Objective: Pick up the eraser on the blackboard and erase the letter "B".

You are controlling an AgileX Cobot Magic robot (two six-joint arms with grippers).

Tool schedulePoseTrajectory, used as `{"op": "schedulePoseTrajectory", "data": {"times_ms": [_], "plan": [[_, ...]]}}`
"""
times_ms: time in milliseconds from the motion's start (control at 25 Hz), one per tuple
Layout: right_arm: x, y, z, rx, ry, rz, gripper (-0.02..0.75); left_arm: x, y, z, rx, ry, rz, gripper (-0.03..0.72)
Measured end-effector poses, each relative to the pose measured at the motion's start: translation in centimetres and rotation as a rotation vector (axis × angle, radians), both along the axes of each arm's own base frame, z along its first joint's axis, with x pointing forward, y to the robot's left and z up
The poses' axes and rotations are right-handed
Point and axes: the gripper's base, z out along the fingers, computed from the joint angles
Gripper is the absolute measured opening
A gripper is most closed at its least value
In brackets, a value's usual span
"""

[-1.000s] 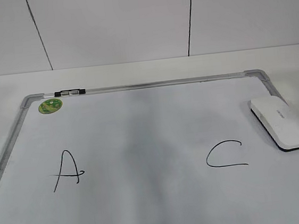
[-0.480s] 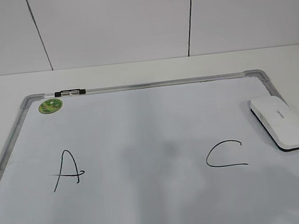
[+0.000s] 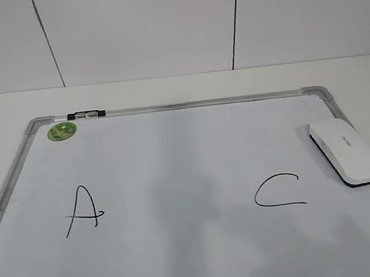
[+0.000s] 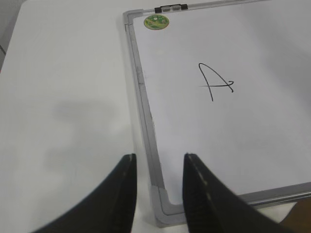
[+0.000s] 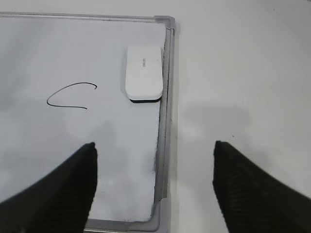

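Observation:
The whiteboard [image 3: 188, 171] lies flat on the white table, and it also shows in the left wrist view [image 4: 252, 126] and the right wrist view [image 5: 73, 141]. The white eraser [image 3: 346, 151] lies on its right edge, felt side down, beside the letter "C" [image 3: 278, 191]; the right wrist view shows it too [image 5: 143, 73]. No letter "B" shows; the space between "A" [image 3: 81, 211] and "C" is blank. My left gripper [image 4: 159, 158] is open and empty above the board's near left corner. My right gripper [image 5: 154, 145] is wide open and empty above the near right corner, well short of the eraser.
A round green sticker [image 3: 62, 131] and a small black-and-silver clip [image 3: 86, 114] sit at the board's far left corner. White table surface [image 4: 68, 97] lies left of the board and to its right [image 5: 233, 73]. A panelled wall stands behind the table.
The dark shadow over the middle of the board has faded and a fainter one now lies at the near right. The eraser and letters have not moved.

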Motion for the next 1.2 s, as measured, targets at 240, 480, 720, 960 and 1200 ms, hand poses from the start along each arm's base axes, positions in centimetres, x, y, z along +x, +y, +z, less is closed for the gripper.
{"op": "schedulePoseTrajectory", "data": {"times_ms": [240, 480, 720, 960, 1200], "plan": [[-0.3, 0.0, -0.4, 0.000, 0.005, 0.000, 0.572, 1.2, 0.0, -0.9, -0.008, -0.034, 0.012, 0.244], [-0.1, 0.0, -1.1, -0.003, 0.047, 0.000, 0.572, 1.4, 0.1, -1.1, -0.007, -0.040, 0.015, 0.244], [-0.1, 0.0, -1.1, -0.001, 0.047, -0.001, 0.572, 1.4, 0.1, -1.1, -0.006, -0.039, 0.016, 0.244], [-0.1, -0.1, -1.1, -0.007, 0.047, -0.005, 0.572, 1.4, 0.1, -1.1, -0.006, -0.039, 0.016, 0.242], [-0.1, -0.1, -1.1, -0.009, 0.047, -0.006, 0.572, 1.4, 0.1, -1.1, -0.006, -0.039, 0.016, 0.241]]}}
